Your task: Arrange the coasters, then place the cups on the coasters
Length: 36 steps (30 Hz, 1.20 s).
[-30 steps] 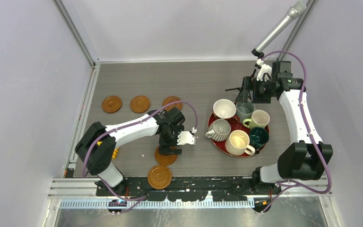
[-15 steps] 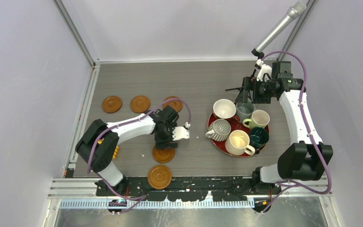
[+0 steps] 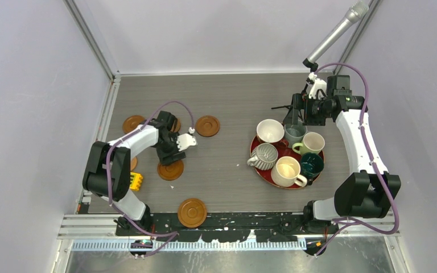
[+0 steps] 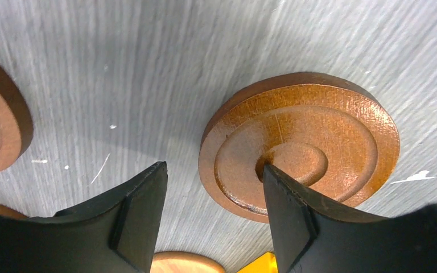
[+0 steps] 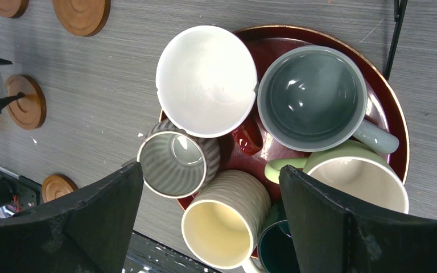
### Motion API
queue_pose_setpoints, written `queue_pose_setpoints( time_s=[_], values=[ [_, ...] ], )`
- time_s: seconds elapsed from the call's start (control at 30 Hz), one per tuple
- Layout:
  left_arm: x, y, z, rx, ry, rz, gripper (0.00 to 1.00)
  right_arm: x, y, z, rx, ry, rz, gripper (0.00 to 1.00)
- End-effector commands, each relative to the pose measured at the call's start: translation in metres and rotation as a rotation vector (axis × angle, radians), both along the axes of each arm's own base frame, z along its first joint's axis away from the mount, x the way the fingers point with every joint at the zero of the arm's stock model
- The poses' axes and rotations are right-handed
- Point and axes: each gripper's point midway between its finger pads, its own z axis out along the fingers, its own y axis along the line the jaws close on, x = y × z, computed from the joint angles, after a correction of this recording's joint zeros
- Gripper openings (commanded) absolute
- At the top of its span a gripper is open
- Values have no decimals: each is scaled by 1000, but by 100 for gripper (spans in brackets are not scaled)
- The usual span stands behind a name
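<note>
Left tool [image 4: 213, 170] half-spread, tip on coaster [image 4: 330, 125], prob. to drag it into row; right tool [image 5: 210, 170] spread over cups [image 5: 205, 79].

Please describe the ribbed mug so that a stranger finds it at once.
Find the red round tray on the right half of the table. The ribbed mug stands at its left edge. Only this mug has grey-white vertical ridges.

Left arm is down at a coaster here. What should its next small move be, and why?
Probably keep sliding the coaster into its row with the left fingertip. One finger sits at the coaster's centre ring, the other finger stands on bare table outside its rim with a gap, so the disc is not yet pinched and could slip if moved.
</note>
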Motion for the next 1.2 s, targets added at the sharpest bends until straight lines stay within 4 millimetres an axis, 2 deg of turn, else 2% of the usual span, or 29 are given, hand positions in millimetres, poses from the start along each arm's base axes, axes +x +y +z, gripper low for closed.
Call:
queue_pose_setpoints(
  time_s=[0.0, 0.3, 0.47, 0.57, 0.67, 0.77, 0.9, 1.03, 1.17],
  values=[
    [23, 17, -2, 18, -40, 3, 64, 6, 1, 18, 3, -76, 3, 93],
    [45, 15, -2, -11, -60, 81, 64, 6, 2, 18, 3, -76, 4, 93],
    [47, 17, 0, -11, -61, 87, 64, 4, 0, 18, -8, -78, 6, 93],
    [42, 10, 15, -53, -52, 76, 71, 2, 0, 18, -9, -77, 7, 93],
    [32, -8, 48, -160, -39, 72, 79, 2, 0, 18, -12, -77, 6, 93],
    [4, -35, 78, -256, 0, 13, 87, 2, 1, 17, -6, -73, 8, 93],
    [-56, -66, 89, -293, 83, -159, 91, 4, 2, 17, 7, -67, 7, 93],
    [-107, -88, 80, -287, 125, -262, 91, 6, 3, 17, 14, -63, 3, 93],
    [-133, -103, 63, -248, 138, -297, 87, 5, 4, 17, 26, -57, -4, 93]
  ],
)
